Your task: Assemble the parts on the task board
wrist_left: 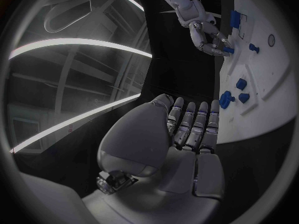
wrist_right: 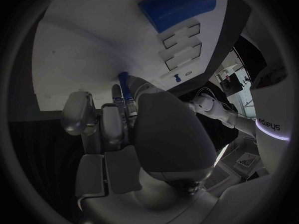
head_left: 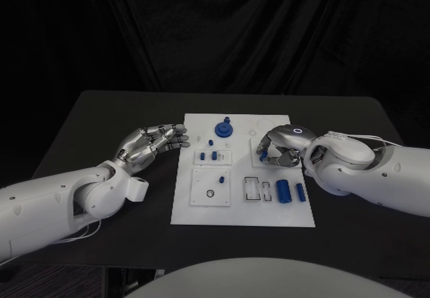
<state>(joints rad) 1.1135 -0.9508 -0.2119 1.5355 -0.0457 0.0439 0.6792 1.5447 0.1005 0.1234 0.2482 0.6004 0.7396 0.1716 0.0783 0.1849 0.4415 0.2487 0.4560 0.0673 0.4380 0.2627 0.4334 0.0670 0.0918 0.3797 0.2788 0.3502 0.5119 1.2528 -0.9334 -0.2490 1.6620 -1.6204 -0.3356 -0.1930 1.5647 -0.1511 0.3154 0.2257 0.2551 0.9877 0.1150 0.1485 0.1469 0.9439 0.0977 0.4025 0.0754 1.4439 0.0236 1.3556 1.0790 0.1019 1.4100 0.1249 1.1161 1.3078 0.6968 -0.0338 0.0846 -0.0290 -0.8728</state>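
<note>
Black matte table (head_left: 99, 118), white flat task board (head_left: 202, 214) dead centre – rigid plate with shallow rectangular recesses, looks hard and slick. Left hand (head_left: 154, 146) sits at 9 o'clock of the board, just off its edge, fingers loosely curled toward the palm, nothing in it. Right hand (head_left: 279, 149) is over the board at roughly 2 o'clock, fingertips closed on a small blue peg (wrist_right: 123, 79) – the peg's tip is at or just above the plate; can't tell if it's touching. Other parts are smooth blue plastic: a round flanged piece with stem (head_left: 223, 128) at 12 o'clock, two cylinders (head_left: 283, 191) lying flat at 4 o'clock, small blocks (head_left: 209, 156) near centre. Risks as I read it: peg is thin and slick, so a pinch slightly off-axis could tilt it and jam it at the hole mouth; pressing down while tilted could slide the whole board, since nothing visibly clamps it. Cylinders can roll if the forearm brushes them.
</note>
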